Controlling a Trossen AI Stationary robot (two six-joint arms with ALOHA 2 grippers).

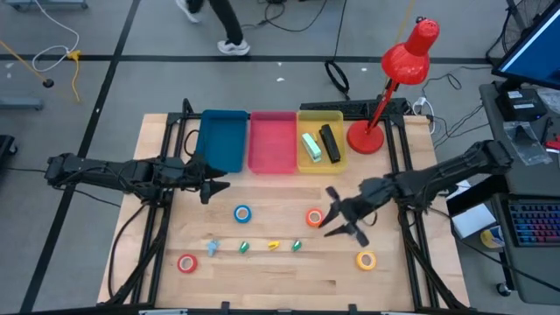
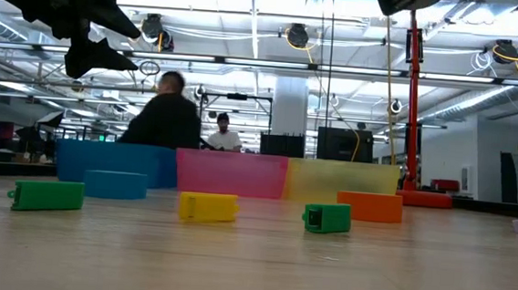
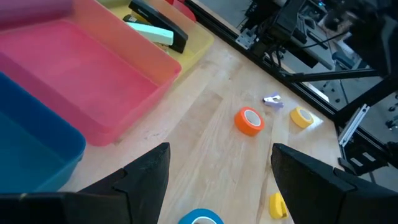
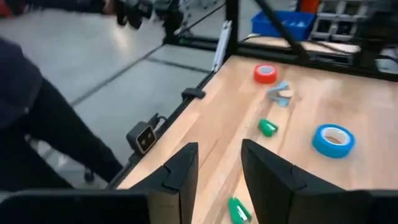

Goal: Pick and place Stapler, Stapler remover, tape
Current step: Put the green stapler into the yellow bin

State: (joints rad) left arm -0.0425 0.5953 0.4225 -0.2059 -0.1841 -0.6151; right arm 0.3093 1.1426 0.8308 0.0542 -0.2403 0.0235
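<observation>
From above, my right pincer (image 1: 341,223) hangs mostly closed by the orange tape (image 1: 315,218), and my left pincer's (image 3: 217,180) open view shows the stapler (image 3: 157,25) in the yellow bin (image 3: 193,46).

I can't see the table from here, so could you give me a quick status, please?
Left end effector open, empty, by blue bin. Right end effector mostly closed beside orange tape. Four rolls on table, none binned.

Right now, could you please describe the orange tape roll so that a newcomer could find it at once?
Start at the yellow bin beside the red lamp. On the wood just below it lies the orange tape roll, beside the right gripper. It is the only orange ring; its neighbour is blue.
</observation>
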